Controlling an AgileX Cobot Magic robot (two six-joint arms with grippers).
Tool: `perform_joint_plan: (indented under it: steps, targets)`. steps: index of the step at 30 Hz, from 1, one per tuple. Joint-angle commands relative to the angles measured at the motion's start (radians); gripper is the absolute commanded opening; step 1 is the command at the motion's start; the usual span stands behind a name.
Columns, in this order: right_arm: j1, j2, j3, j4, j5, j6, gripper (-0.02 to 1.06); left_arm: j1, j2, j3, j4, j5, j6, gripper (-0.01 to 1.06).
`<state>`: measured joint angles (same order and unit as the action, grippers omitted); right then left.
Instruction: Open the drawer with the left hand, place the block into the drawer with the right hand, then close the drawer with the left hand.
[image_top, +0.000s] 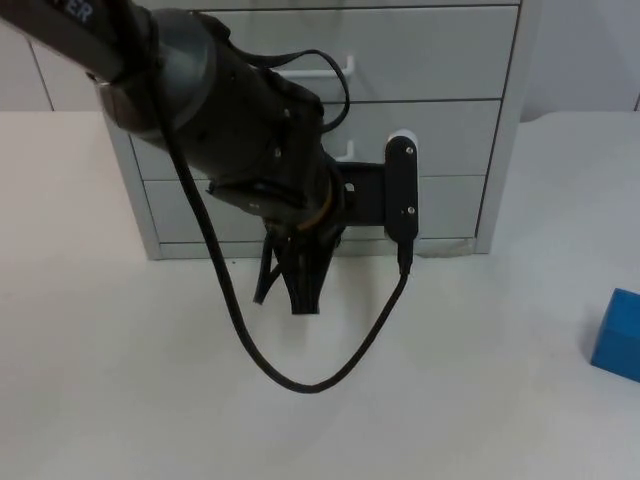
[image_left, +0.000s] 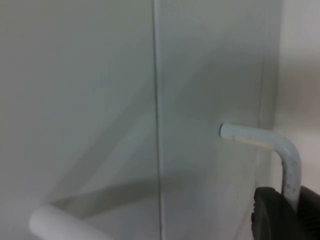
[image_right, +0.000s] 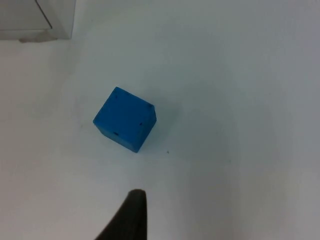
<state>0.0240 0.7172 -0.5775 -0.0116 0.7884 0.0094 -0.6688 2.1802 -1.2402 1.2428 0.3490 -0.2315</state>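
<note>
**Left arm at drawer, still shut**

Top view: left gripper (image_top: 292, 285) near grey drawer cabinet (image_top: 440, 130), fingers apart, empty; blue cube block (image_top: 618, 335) far right.
Left wrist: white bent handle (image_left: 280, 150) beside fingertip.
Right wrist: right gripper waits above block, state unclear.
Next: grasp handle, pull.

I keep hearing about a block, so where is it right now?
The blue block lies on the white table at the right edge of the top view, right of the grey drawer cabinet and apart from it.
</note>
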Motion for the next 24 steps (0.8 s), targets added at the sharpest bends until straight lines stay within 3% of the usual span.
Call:
perform_joint_plan:
  steps: [1,4,12,18,24]
  targets:
    - [-0.003,0.001,-0.006,-0.004,-0.015,0.001,1.05,0.005,0.034,-0.001,-0.057,0.003,-0.012,0.00]
    - [-0.003,0.001,-0.006,-0.004,-0.015,0.001,1.05,-0.027,0.027,0.016,-0.060,0.041,-0.007,0.00]
    - [-0.003,0.001,-0.006,-0.004,-0.015,0.024,1.05,-0.074,-0.044,0.119,-0.100,0.031,-0.009,0.00]
    - [-0.003,0.001,-0.006,-0.004,-0.015,0.024,1.05,-0.090,-0.135,0.204,-0.183,0.041,-0.009,0.00]
    - [-0.003,0.001,-0.006,-0.006,-0.015,0.024,1.05,-0.167,-0.255,0.314,-0.268,0.046,-0.009,0.00]
